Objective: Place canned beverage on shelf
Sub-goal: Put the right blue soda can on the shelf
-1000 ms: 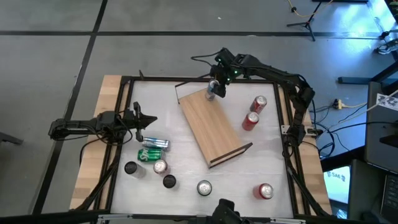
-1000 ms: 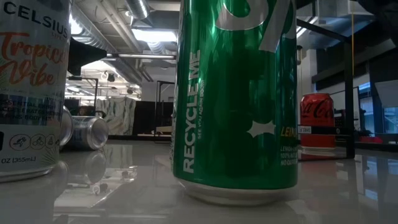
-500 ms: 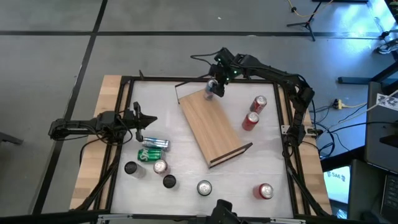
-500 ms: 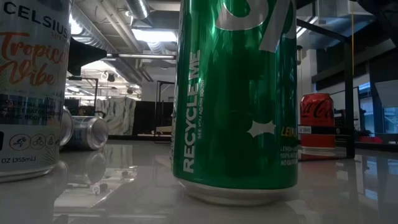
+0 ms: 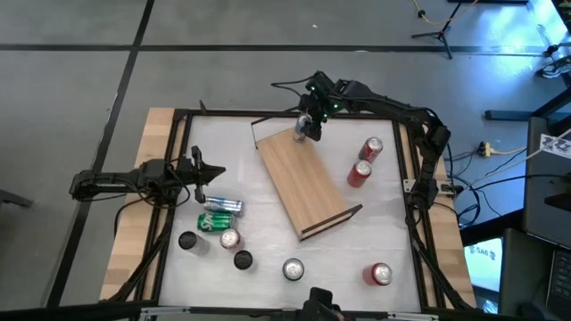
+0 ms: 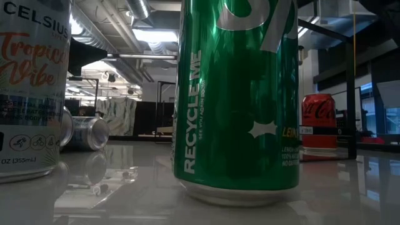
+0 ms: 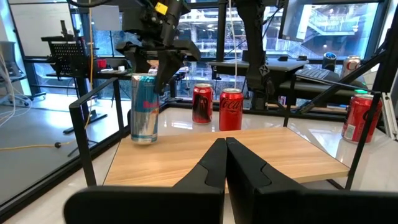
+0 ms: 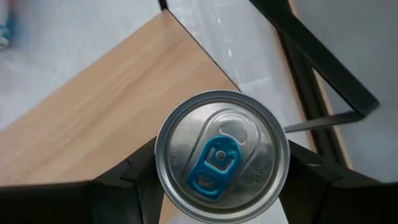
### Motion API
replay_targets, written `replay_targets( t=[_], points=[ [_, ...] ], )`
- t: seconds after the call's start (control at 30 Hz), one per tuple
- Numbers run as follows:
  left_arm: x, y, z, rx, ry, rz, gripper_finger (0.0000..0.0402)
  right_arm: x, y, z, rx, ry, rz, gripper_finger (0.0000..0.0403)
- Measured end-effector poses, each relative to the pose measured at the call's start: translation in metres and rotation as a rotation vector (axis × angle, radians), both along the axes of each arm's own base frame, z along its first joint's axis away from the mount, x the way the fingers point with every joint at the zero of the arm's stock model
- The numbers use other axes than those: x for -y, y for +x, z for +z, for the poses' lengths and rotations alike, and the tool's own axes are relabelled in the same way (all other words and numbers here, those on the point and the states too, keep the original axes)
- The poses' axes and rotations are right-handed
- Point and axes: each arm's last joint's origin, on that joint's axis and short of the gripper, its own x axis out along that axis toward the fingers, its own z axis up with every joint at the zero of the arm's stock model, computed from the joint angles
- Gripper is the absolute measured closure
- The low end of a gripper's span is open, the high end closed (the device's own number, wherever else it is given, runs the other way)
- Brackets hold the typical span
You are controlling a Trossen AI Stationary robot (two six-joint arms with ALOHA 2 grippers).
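Note:
A slim silver-and-blue beverage can [image 7: 144, 109] stands upright at the far end of the shelf [image 5: 305, 183], a long light-wood board lying slantwise in the middle of the table. The high view shows my right gripper [image 5: 308, 125] over that end, shut on the can [image 8: 222, 152], whose silver lid with a blue tab faces the wrist camera. My left gripper [image 7: 225, 163] is shut on nothing, level, at the table's left edge [image 5: 212, 173], pointing toward the shelf. My right gripper pinches the can between its two fingers, one on each of two opposite sides of the wall just below the lid [image 8: 163, 180]. The fingers come slanting down from the far side. The can is upright, its base [image 7: 144, 139] on the board's far end.
Two red cans [image 5: 364, 162] stand right of the shelf. Several more cans cluster at the near left [image 5: 219, 223], and others along the near edge [image 5: 293, 268], [image 5: 381, 274]. A green can [image 6: 237, 100] fills the low view. A black frame [image 5: 415, 192] rims the table.

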Motion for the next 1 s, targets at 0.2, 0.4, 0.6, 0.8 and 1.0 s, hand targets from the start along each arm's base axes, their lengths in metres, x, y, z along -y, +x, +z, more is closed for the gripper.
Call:
replay_targets(
  t=[0.2, 0.4, 0.6, 0.8, 1.0],
  points=[
    [0.0000, 0.0000, 0.0000, 0.000, 0.000, 0.000, 0.0401, -0.0012, -0.0006, -0.0049, -0.011, 0.012, 0.004, 0.0171],
    [0.0000, 0.0000, 0.0000, 0.000, 0.000, 0.000, 0.0401, -0.0009, -0.0003, -0.0049, -0.007, 0.010, 0.004, 0.0170],
    [0.0000, 0.0000, 0.0000, 0.000, 0.000, 0.000, 0.0401, -0.0009, -0.0003, -0.0050, -0.007, 0.010, 0.004, 0.0151],
    [0.0000, 0.0000, 0.0000, 0.000, 0.000, 0.000, 0.0401, -0.0008, -0.0001, -0.0050, -0.005, 0.008, 0.004, 0.0129],
    [0.0000, 0.0000, 0.0000, 0.000, 0.000, 0.000, 0.0401, -0.0007, 0.0000, -0.0049, -0.004, 0.008, 0.004, 0.0126]
  ],
)
